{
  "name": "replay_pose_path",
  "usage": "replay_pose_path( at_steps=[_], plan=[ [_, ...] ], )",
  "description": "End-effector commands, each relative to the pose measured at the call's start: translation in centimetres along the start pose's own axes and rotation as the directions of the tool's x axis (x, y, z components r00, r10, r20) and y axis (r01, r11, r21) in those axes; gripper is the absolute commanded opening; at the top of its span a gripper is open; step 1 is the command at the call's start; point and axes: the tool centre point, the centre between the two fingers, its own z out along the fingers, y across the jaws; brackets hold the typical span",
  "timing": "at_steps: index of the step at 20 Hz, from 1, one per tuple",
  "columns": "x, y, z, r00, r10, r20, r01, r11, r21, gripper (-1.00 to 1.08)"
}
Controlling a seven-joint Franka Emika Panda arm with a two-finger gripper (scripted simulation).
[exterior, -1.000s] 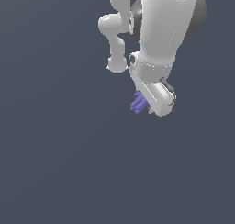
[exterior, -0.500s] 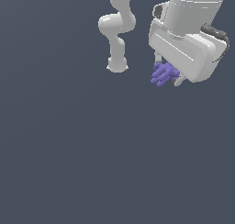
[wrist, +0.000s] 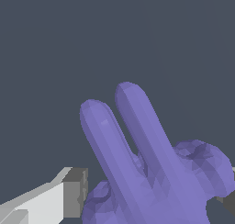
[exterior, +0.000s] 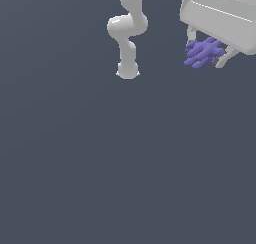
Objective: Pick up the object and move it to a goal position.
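Observation:
The object (exterior: 204, 51) is a small purple-blue piece of crossed bars. It hangs between the fingers of my white gripper (exterior: 206, 52) at the upper part of the exterior view's right, well above the dark floor. The gripper is shut on it. In the wrist view the object (wrist: 151, 168) fills the frame close up, with two bars sticking out. One grey-padded finger (wrist: 73, 191) sits against one side of it, and only the edge of the other finger shows.
The arm's white base and lower links (exterior: 127, 68) stand on the dark grey floor (exterior: 100, 163) at the upper middle of the exterior view. No other objects and no goal marker show.
The gripper has carried the object upward and toward the exterior view's right, and it now looms larger in the frame. The grip on the object is unchanged.

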Motion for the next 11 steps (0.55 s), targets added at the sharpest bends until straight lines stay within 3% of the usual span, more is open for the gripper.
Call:
replay_pose_path(
  at_steps=[1,11],
  plan=[
    [-0.4,-0.1,-0.9,1.0,0.0,0.0,0.0,1.0,-0.001,-1.0],
    [-1.0,-0.3,-2.1,1.0,0.0,0.0,0.0,1.0,-0.001,-1.0]
  ],
)
